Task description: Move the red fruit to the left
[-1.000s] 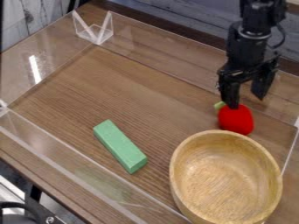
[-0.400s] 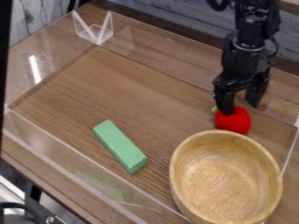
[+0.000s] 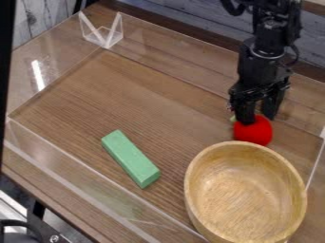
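Observation:
The red fruit is a small strawberry-like toy. It lies on the wooden tabletop at the right, just behind the rim of the wooden bowl. My gripper points straight down right over it. The two dark fingers stand apart on either side of the fruit's upper part, which hides most of its green top. Whether the fingers touch the fruit I cannot tell. The fruit rests on the table.
A green rectangular block lies left of the bowl. A low clear plastic wall runs around the work area, with a clear folded stand at the back left corner. Bare wood stretches to the left of the fruit.
The gripper has moved only a little, and its fingers are still down at the red fruit's top. The fruit has shifted slightly to the left; the block and bowl have not moved.

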Robot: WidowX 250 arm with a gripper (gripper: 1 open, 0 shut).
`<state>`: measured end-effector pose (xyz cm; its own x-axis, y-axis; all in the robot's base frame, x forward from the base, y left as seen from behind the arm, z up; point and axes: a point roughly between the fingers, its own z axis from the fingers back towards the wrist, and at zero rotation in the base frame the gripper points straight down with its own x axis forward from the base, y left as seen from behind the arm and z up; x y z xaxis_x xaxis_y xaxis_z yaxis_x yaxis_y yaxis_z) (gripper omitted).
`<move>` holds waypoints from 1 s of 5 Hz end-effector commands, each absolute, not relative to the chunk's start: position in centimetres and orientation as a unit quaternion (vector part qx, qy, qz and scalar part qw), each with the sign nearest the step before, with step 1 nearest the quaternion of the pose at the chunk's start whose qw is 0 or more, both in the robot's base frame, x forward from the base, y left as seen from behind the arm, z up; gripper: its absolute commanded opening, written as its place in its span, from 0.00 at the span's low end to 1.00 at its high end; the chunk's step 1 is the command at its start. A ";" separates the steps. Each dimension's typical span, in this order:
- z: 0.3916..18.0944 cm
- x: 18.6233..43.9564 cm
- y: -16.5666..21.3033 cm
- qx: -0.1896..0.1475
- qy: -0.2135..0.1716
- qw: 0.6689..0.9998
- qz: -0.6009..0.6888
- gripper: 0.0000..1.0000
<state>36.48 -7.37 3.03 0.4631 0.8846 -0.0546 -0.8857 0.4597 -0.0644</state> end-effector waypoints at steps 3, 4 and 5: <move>8.1 37.0 -6.7 -0.079 0.027 0.856 0.511 0.00; 10.3 37.2 -6.3 -0.096 0.038 0.855 0.509 0.00; 12.9 37.2 -3.9 -0.115 0.041 0.847 0.517 0.00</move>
